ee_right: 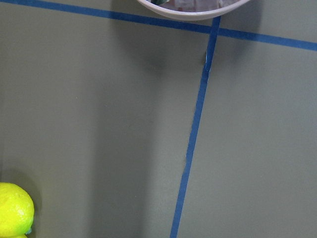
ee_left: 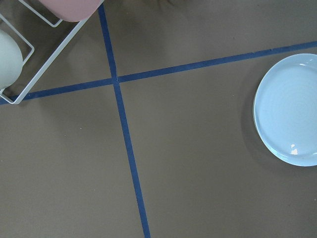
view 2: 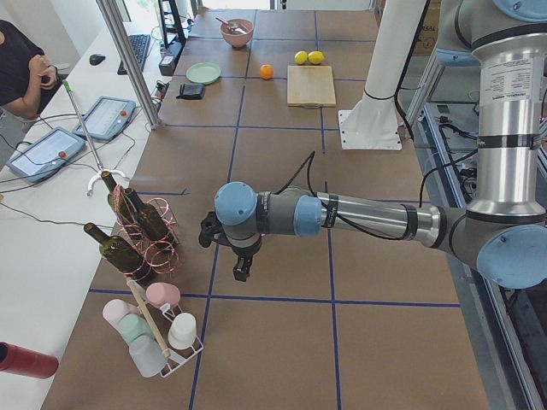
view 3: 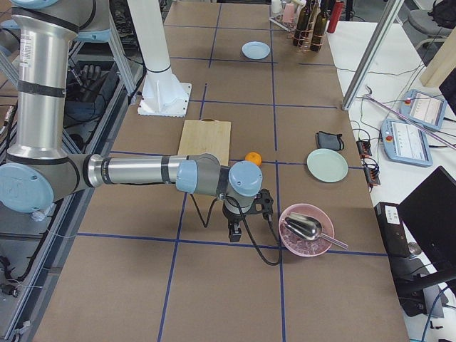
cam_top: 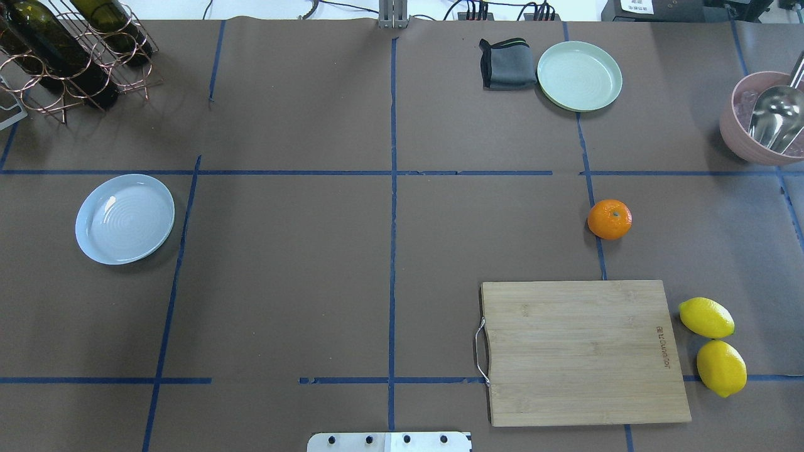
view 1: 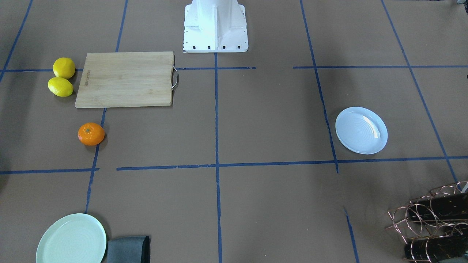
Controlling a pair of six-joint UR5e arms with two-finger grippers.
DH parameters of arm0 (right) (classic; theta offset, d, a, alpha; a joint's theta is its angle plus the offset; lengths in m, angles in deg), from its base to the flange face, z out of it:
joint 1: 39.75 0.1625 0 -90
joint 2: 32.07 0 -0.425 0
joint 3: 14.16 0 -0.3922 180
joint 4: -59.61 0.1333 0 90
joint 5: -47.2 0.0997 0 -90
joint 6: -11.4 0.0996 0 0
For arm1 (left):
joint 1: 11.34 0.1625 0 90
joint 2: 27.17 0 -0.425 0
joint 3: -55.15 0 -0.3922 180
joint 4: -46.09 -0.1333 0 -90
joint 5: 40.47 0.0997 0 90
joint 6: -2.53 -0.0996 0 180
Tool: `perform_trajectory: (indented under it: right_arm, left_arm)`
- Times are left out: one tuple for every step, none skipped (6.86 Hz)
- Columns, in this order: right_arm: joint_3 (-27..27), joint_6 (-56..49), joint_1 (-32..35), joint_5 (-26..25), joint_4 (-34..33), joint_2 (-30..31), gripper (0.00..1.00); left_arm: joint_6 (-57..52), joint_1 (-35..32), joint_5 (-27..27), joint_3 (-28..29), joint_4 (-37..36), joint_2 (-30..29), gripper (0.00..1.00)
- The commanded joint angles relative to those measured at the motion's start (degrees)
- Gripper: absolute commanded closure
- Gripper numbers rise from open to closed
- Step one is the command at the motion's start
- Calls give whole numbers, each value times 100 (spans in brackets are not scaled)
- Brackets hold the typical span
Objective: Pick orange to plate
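On the right half of the tabletop (cam_top: 282, 282), about midway between its near and far edges, the orange (cam_top: 609, 219) is sitting with its stem dimple facing up, resting on a blue tape line (cam_top: 585, 150) and touching nothing else. Well apart from it, across on the left half, the plate (cam_top: 124, 218) is lying flat and bare, just beside another tape line. Nearer the robot's edge than the orange, a wooden cutting board (cam_top: 584, 351) is lying flat, and two lemons (cam_top: 706, 317) are sitting just beside its right side, close together. Toward the far edge, a mint-green plate (cam_top: 579, 75) is lying with a folded grey cloth (cam_top: 507, 63) against it, and a pink bowl (cam_top: 741, 141) holding a metal scoop (cam_top: 776, 119) is standing by the right edge. A wire wine rack (cam_top: 69, 50) with bottles is occupying the far left corner. The left gripper (view 2: 242, 275) is hanging, fingers down, over the left end near that rack; the right gripper (view 3: 234, 235) is hanging likewise beside the pink bowl. Both grippers' fingers are spread wide.
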Motion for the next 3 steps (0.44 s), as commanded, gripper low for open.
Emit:
perform_trajectory:
  right_arm:
    - [4, 0, -1, 19, 112, 25, 0]
    - [-13, 0, -1, 20, 121, 16, 0]
    - [-4, -8, -1, 11, 121, 8, 0]
  left_arm:
    - [9, 11, 8, 27, 13, -108, 0]
    - [61, 20, 43, 80, 31, -144, 0]
    - [1, 11, 8, 20, 49, -170, 0]
